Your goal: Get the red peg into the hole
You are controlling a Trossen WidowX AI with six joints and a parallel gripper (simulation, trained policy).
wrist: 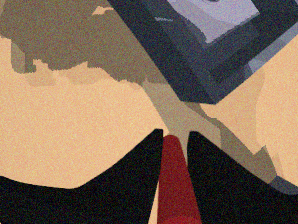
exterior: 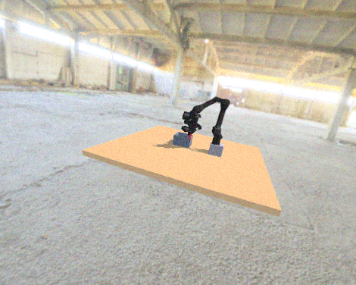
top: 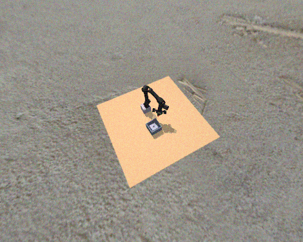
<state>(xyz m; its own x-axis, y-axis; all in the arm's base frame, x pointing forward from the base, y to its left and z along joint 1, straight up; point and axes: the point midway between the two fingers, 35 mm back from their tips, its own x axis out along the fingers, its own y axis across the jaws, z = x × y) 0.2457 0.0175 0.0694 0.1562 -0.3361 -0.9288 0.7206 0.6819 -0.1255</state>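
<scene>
My gripper (wrist: 175,138) (top: 160,111) (exterior: 190,130) is shut on the red peg (wrist: 173,180) (exterior: 190,135). The peg runs between the two black fingers and its tip ends just short of their tips in the wrist view. I hold it lifted above the orange board. The open box (wrist: 210,55) (top: 156,130) (exterior: 182,139) is dark blue-grey with a paler plate (wrist: 220,15) at its bottom; it lies ahead and to the right of the peg tip in the wrist view. The plate's hole is barely in view at the top edge.
The orange board (top: 138,154) (exterior: 223,174) (wrist: 75,130) carries the box and the arm's grey base block (top: 146,108) (exterior: 215,149). Rough concrete floor surrounds the board. The arm's shadow falls on the board beside the box.
</scene>
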